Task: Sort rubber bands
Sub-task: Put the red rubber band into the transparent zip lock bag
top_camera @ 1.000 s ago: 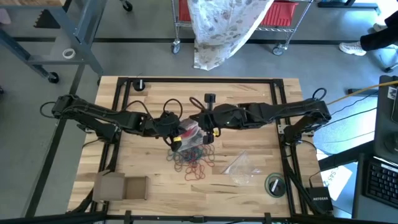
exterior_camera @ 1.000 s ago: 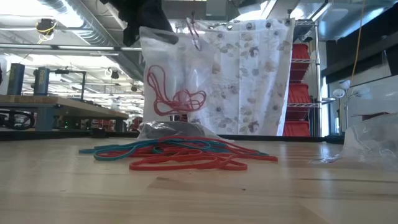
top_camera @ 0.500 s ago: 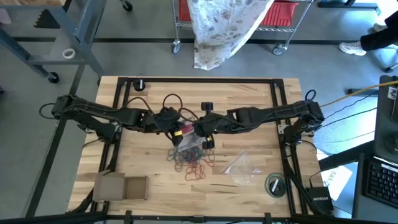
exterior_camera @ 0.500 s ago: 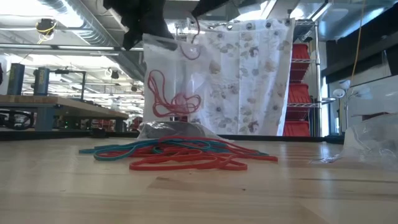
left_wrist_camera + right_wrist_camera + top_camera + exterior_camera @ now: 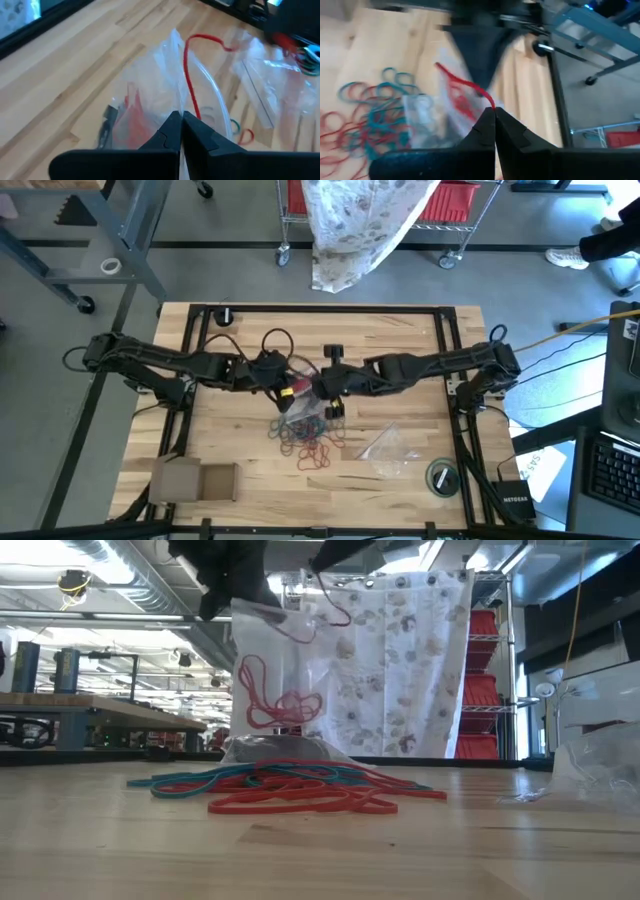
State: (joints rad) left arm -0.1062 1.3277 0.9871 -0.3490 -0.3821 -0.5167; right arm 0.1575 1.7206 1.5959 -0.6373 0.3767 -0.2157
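A clear plastic bag [image 5: 275, 680] hangs above the table with red rubber bands [image 5: 285, 702] inside it; its bottom hangs just clear of the wood. My left gripper [image 5: 180, 120] is shut on the bag's top edge. My right gripper [image 5: 491, 112] is shut on one red rubber band [image 5: 455, 80] right beside the bag's mouth [image 5: 298, 387]. That band trails across the opening [image 5: 320, 618]. A loose pile of red and teal rubber bands [image 5: 310, 435] lies on the table just near of both grippers. My left gripper pinches the bag's upper edge [image 5: 176, 102] between its two shut fingers, and the bag hangs below it with its bottom [image 5: 275, 750] just clear of the table. My right gripper pinches one end of a red rubber band [image 5: 487, 102] between its fingertips. The band is lifted clear of the table and runs slack to the bag's mouth [image 5: 189, 65].
A second clear bag [image 5: 385, 445] lies to the right of the pile. A cardboard box [image 5: 195, 478] sits at the near left and a tape roll [image 5: 441, 476] at the near right. A metal frame [image 5: 320, 310] borders the table.
My right gripper has moved down to the bag's mouth, carrying the red band. The band, earlier a small loop hanging under the fingers, now stretches across the bag's opening. The bag and left gripper have stayed in place.
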